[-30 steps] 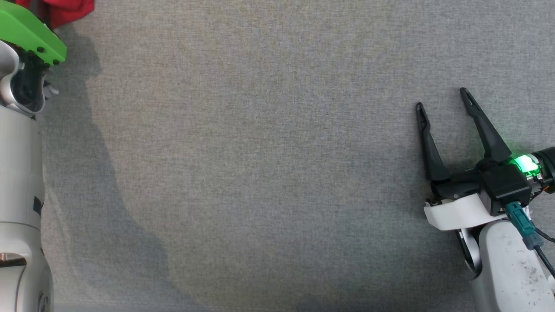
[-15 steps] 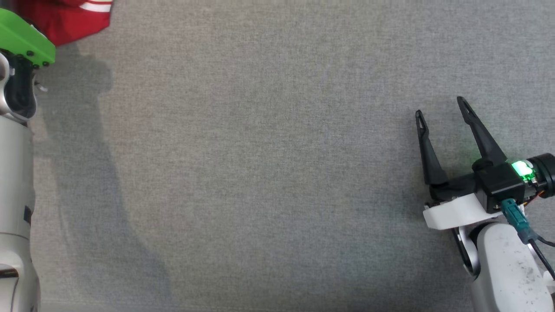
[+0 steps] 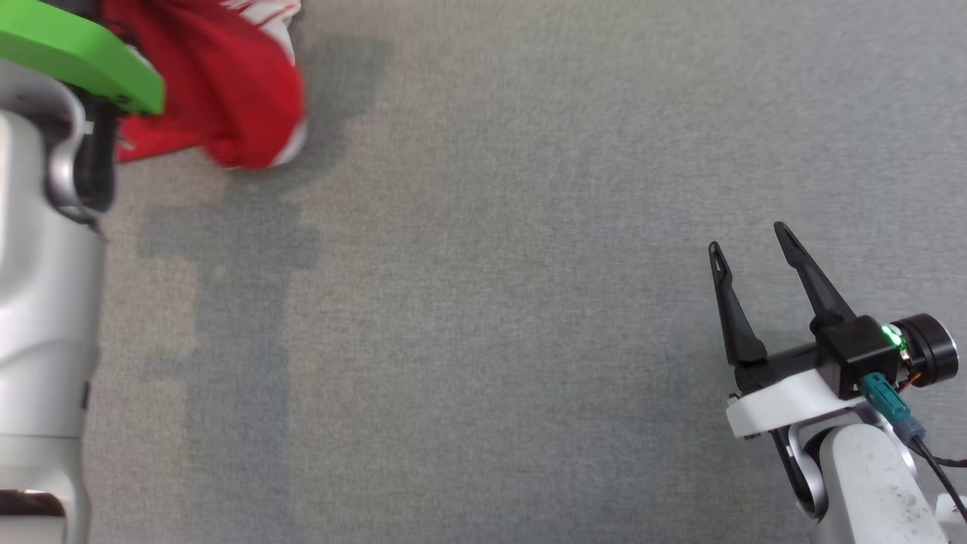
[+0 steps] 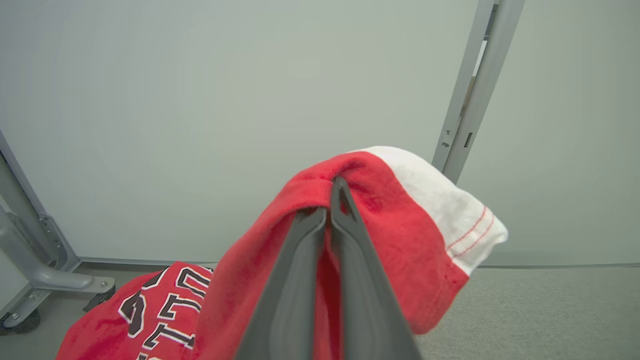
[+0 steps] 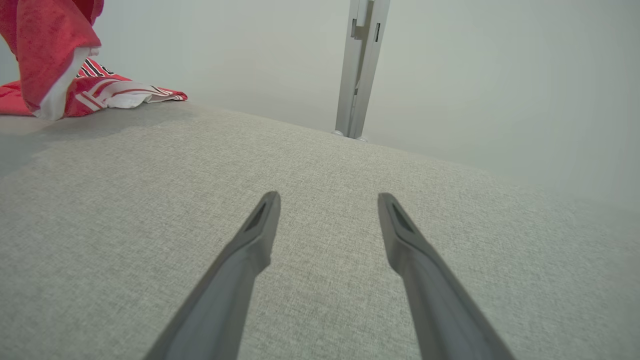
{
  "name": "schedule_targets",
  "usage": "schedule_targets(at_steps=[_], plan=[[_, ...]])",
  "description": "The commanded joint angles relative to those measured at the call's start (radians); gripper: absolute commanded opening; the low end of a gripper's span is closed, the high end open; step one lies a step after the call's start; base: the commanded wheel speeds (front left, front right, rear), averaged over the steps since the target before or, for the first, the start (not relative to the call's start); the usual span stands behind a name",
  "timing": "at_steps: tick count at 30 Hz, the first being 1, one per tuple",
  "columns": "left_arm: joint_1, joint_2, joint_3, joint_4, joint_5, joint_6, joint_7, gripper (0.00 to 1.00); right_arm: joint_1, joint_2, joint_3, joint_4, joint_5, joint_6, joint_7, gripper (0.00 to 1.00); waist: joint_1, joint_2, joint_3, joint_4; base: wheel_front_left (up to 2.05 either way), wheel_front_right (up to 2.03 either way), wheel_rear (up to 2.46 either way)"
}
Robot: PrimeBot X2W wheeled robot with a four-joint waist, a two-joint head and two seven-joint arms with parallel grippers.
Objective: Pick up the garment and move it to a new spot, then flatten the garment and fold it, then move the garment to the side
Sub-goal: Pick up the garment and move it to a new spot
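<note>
The garment (image 3: 227, 98) is red with white trim and dark lettering, bunched at the table's far left corner. My left gripper (image 4: 332, 200) is shut on a raised fold of the garment (image 4: 400, 225), and a white cuff hangs to the right of the fingers. In the head view the left gripper's fingers are out of the frame. My right gripper (image 3: 746, 238) stands open low over the bare cloth at the lower right, nothing between its fingers. In the right wrist view, my right gripper (image 5: 328, 197) points across the table and the garment (image 5: 45, 60) hangs far to the upper left.
The table (image 3: 483, 302) is covered in grey fabric. A pale wall panel stands behind it, with a grey metal post (image 5: 360, 65) at the far edge. In the left wrist view a metal frame foot (image 4: 45, 275) shows at the left.
My left gripper has shut on the garment and lifted a fold of it; more of the red cloth now shows. The head view has shifted. The right gripper stays open.
</note>
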Motion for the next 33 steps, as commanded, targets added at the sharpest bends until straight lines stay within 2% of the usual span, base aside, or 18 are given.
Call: schedule_targets(at_steps=[1,6,10,14,21,25,31,32,33], plan=[[0.019,-0.016,-0.016,-0.027,0.018,0.004,0.005,0.00,0.019,-0.004,-0.004,0.004,0.015,-0.002,0.001,1.00,0.0000,0.0000,-0.098,-0.053,0.00,0.00,0.00],[0.075,-0.111,-0.092,-0.091,0.033,0.022,0.010,0.00,0.047,-0.004,-0.011,0.012,0.040,-0.002,0.001,1.00,0.0000,0.0000,-0.139,-0.110,0.00,0.00,0.00],[0.136,-0.199,-0.167,-0.095,0.034,0.015,0.000,0.00,0.064,-0.003,-0.013,0.016,0.058,-0.002,0.001,1.00,0.0000,0.0000,-0.140,-0.155,0.00,0.00,0.00],[0.213,-0.263,-0.264,-0.067,0.013,0.006,-0.023,0.00,0.071,-0.003,-0.015,0.021,0.068,-0.002,0.001,1.00,0.0000,0.0000,-0.127,-0.195,0.00,0.00,0.00],[0.333,-0.284,-0.478,-0.084,-0.115,0.001,-0.067,0.00,0.068,-0.004,-0.014,0.023,0.079,-0.002,0.001,1.00,0.0000,0.0000,-0.103,-0.241,0.00,0.00,0.00],[0.363,-0.283,-0.585,-0.080,-0.186,0.036,-0.099,0.00,0.062,-0.003,-0.008,0.024,0.084,-0.002,0.001,1.00,0.0000,0.0000,-0.092,-0.253,0.00,0.00,0.00],[0.371,-0.284,-0.690,-0.043,-0.250,0.065,-0.131,0.00,0.059,-0.003,-0.002,0.032,0.088,-0.002,0.001,1.00,0.0000,0.0000,-0.086,-0.255,0.00,0.00,0.00],[0.369,-0.284,-0.707,-0.035,-0.257,0.067,-0.138,0.02,0.059,-0.003,-0.002,0.034,0.088,-0.002,0.001,1.00,0.0000,0.0000,-0.087,-0.254,0.00,0.00,0.00],[0.367,-0.284,-0.718,-0.028,-0.263,0.067,-0.142,0.35,0.059,-0.003,-0.001,0.035,0.088,-0.002,0.001,1.00,0.0000,0.0000,-0.088,-0.252,0.00,0.00,0.00]])
